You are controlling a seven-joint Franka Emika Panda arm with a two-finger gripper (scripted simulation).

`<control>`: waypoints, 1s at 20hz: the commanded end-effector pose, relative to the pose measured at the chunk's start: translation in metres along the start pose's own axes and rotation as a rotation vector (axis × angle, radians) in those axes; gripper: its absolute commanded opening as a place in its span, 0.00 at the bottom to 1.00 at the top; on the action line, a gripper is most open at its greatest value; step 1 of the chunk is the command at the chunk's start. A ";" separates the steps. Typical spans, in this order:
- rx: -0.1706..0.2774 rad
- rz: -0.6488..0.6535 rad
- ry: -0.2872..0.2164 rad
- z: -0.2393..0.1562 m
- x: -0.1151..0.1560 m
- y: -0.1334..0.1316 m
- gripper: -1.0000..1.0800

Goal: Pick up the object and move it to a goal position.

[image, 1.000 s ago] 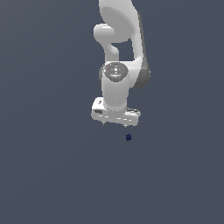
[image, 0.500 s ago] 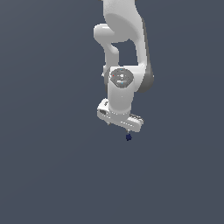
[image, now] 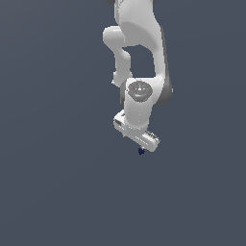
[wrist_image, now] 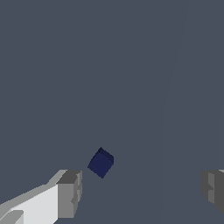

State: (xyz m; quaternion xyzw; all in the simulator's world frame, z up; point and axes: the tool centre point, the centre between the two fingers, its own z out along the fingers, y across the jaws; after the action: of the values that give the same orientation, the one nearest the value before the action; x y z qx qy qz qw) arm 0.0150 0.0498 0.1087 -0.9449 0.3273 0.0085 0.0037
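The object (image: 141, 151) is a tiny dark navy-blue lump resting on the grey floor. In the exterior view it shows just under the white hand of my gripper (image: 140, 144), which hangs tilted right above it. In the wrist view the object (wrist_image: 101, 162) looks like a small cube, lying ahead of the fingertips and nearer to one grey finger (wrist_image: 70, 192) than to the other finger (wrist_image: 214, 188). My gripper (wrist_image: 142, 191) is open wide and holds nothing. The object touches neither finger.
The white arm (image: 139, 53) rises from the hand towards the top of the exterior view. All around is a plain dark grey floor (image: 57, 192), with no other objects and no goal marker in sight.
The hand has come down and shifted towards the exterior view's right, turning as it went, so it now hangs close over the object. The object has not moved.
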 end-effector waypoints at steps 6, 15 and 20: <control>0.001 0.188 0.003 0.014 -0.008 -0.011 0.96; 0.002 0.411 0.009 0.030 -0.017 -0.023 0.96; 0.003 0.515 0.013 0.037 -0.022 -0.029 0.96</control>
State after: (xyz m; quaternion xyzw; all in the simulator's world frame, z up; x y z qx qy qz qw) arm 0.0154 0.0844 0.0739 -0.8392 0.5438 0.0034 0.0008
